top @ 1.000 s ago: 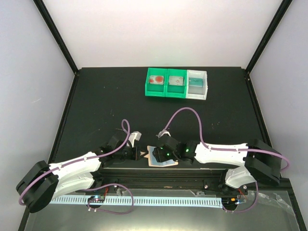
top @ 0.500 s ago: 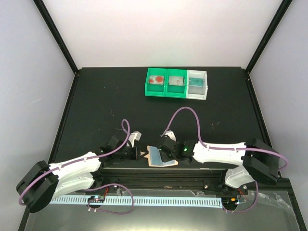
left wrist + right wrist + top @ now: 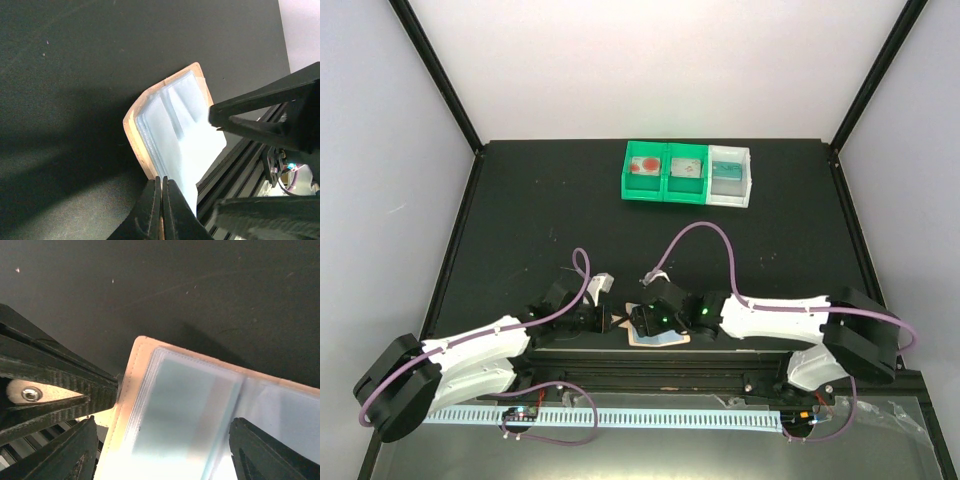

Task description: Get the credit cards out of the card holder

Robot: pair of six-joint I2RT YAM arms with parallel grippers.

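Note:
The card holder [image 3: 131,390], tan-pink with clear blue-grey sleeves, lies open at the table's near edge, also visible as the card holder [image 3: 666,340] from the top and the card holder [image 3: 137,132] in the left wrist view. A light teal credit card [image 3: 185,412] sits inside the top sleeve. My left gripper [image 3: 161,192] is shut on the holder's tan edge, and shows from above as the left gripper [image 3: 609,320]. My right gripper [image 3: 164,427] stands open, its fingers wide apart on either side of the sleeves; from above the right gripper [image 3: 643,320] covers most of the holder.
A green bin [image 3: 665,172] and a white bin [image 3: 730,175] stand in a row at the back of the black table [image 3: 540,220]; the white one holds something flat and teal. The metal rail [image 3: 670,375] at the table's near edge runs just beside the holder.
The right gripper's jaws have spread wider. It drew back to the right half a second ago and is now over the holder again. The left gripper has kept its grip without moving.

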